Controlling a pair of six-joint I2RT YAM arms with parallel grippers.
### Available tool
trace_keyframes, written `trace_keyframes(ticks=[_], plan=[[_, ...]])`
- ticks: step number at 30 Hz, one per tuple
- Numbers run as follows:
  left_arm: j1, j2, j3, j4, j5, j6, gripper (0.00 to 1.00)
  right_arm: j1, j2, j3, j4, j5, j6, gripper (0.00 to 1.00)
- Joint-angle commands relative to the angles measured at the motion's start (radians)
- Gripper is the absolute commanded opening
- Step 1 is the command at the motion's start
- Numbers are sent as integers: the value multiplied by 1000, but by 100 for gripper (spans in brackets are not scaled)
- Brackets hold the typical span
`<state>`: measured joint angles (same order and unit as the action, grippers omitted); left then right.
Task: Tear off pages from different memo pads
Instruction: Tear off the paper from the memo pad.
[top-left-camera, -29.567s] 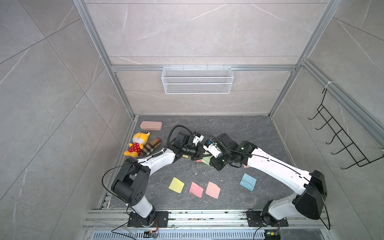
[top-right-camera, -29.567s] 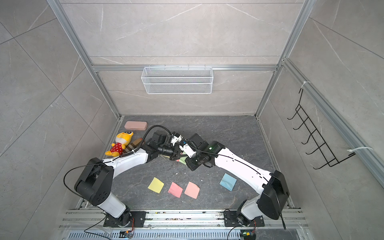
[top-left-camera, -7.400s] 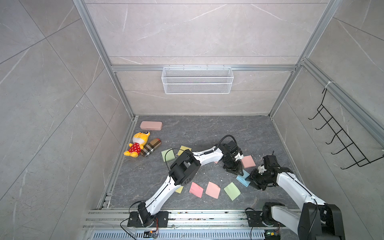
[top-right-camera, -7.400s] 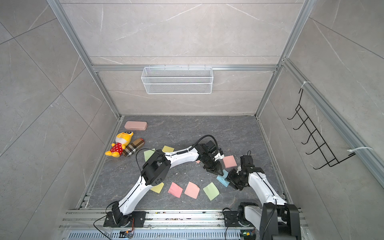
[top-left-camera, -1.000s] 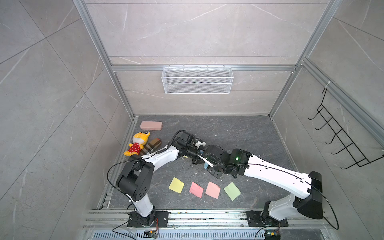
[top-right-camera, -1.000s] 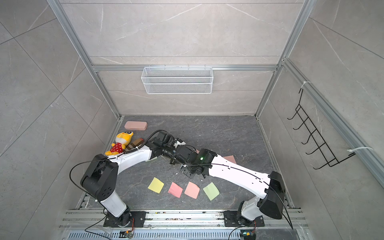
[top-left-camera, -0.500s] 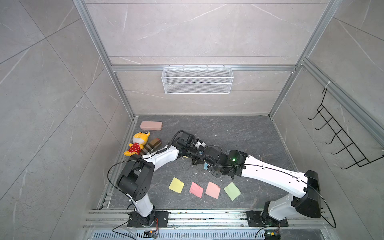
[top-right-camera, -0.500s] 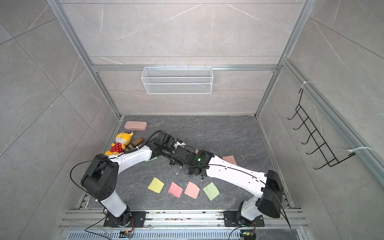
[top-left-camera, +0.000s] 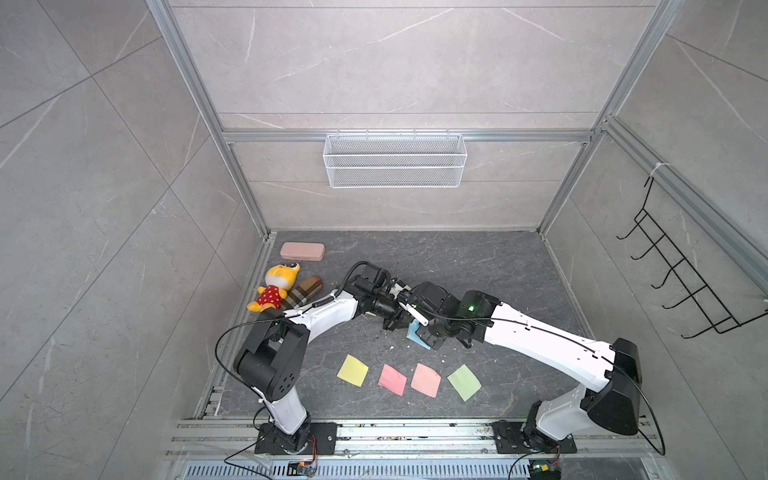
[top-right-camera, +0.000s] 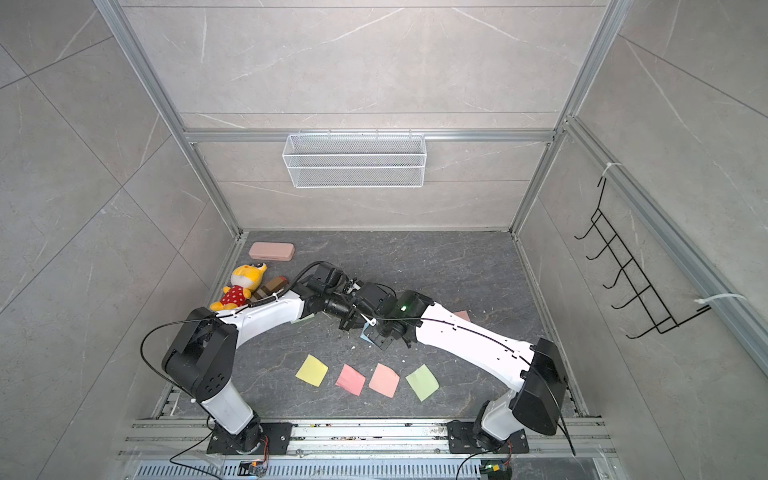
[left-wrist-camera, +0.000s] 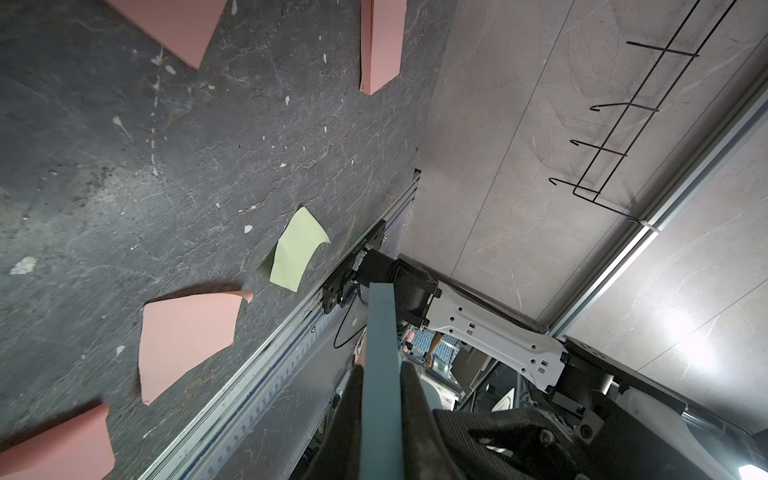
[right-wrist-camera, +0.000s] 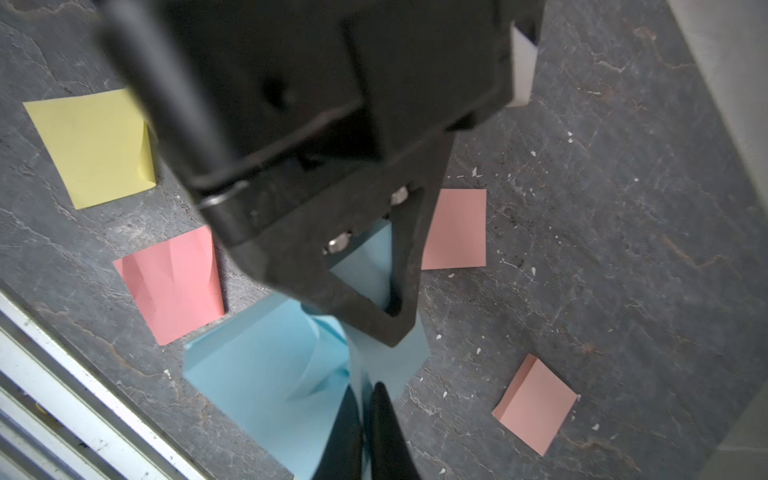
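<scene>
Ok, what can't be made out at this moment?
- Blue memo pad: edge-on in left wrist view, faces unseen; right arm mostly covers it in top views.
- Right gripper: shut on blue page; one sheet or several, too blurred.
- Green pad: only a sliver shows beside left arm, top view.

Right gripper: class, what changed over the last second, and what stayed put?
The right gripper shut on a blue page of the blue memo pad. The left gripper kept clamping that pad; the four torn pages stayed in their row.
</scene>
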<state>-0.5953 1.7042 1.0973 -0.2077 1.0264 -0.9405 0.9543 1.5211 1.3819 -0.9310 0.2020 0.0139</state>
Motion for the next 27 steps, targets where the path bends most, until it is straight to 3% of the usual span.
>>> trace_keyframes(ticks=[1,4,13,21,27], plan=[[-5,-12,32,-16,50,33,0,-39,-10,8,22,-136,40,7],[-5,-6,32,-25,49,41,0,-54,-15,9,19,-186,45,9],[-6,0,36,-42,38,57,0,-55,-6,41,17,-184,43,25],[-12,-2,36,-56,29,82,0,-91,8,80,13,-264,64,26],[-16,-10,35,-60,28,89,0,-104,24,83,6,-244,65,25]])
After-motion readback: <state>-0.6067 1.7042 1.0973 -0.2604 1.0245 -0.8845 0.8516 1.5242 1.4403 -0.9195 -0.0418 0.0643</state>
